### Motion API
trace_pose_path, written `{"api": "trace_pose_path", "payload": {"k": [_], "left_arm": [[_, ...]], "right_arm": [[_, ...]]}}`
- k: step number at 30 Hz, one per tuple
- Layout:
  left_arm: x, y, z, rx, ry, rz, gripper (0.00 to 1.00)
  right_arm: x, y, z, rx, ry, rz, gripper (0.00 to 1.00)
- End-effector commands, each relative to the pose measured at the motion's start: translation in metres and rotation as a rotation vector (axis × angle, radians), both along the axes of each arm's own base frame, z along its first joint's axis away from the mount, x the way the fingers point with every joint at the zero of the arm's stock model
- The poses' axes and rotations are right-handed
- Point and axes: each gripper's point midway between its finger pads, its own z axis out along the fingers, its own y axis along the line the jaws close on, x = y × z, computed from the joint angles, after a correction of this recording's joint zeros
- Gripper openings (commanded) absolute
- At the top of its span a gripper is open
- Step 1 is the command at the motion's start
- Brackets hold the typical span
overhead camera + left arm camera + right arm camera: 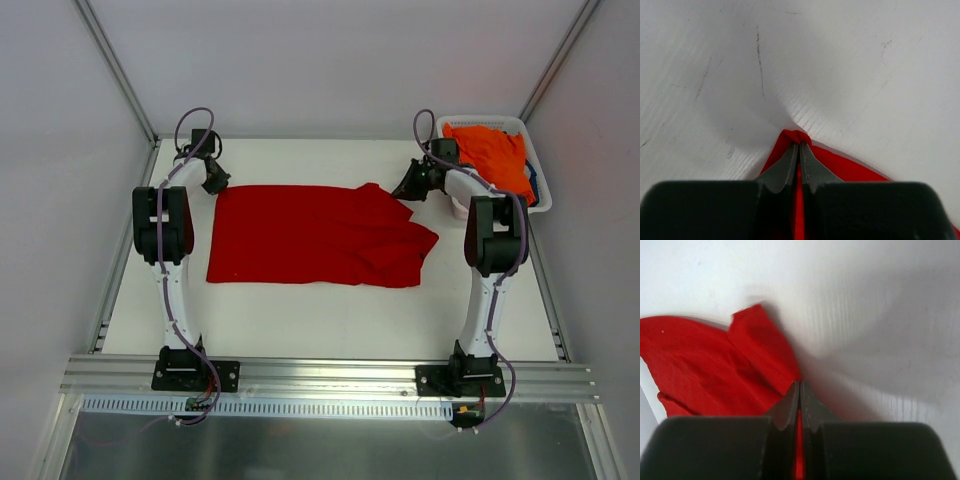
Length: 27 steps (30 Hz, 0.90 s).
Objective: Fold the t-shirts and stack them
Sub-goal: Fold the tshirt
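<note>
**Rail (330, 375) and arm bases in front, both grippers clamped on the red t-shirt (310, 235)**

Nearest the top camera ran the metal rail, with the two arm bases bolted to it at the near edge of the white desk (330, 320).

On the left, the left arm reached to the far side of the desk. The left gripper (215, 185) sat at the shirt's far left corner. In the left wrist view its jaws were pressed together on a small bunch of red cloth that puckered up just past the fingertips.

In the middle, the red t-shirt lay spread across the desk. Its left part was flat and smooth. Its right part was wrinkled, with folds overlapping toward the near right corner.

Further right, the right gripper (408, 190) met the shirt's far right edge. In the right wrist view its jaws were together, with a strip of red cloth caught between them.

At the far right corner stood a white basket (480, 121). An orange t-shirt (490, 150) was heaped inside, well apart from the red one.
</note>
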Motion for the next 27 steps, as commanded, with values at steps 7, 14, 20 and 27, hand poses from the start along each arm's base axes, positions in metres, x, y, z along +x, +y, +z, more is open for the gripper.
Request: {"api": "trace_pose_path", "payload": {"k": [7,14,20,27], "left_arm": [[-0.012,0.004,0.070,0.017,-0.095,-0.015,0.00],[-0.028,0.003,0.083,0.020,-0.105,-0.024,0.00],[-0.046,0.002,0.097,0.020,-0.118,-0.024,0.00],[-0.070,-0.005,0.112,0.015,-0.137,-0.036,0.00]], "right_arm": [[-0.006,-0.011,0.093,-0.061,-0.195,0.012,0.00],[-0.022,-0.010,0.102,-0.067,-0.206,0.021,0.00],[-0.044,-0.010,0.112,-0.071,-0.219,0.023,0.00],[-0.070,-0.010,0.135,-0.085,-0.264,0.025,0.00]]}}
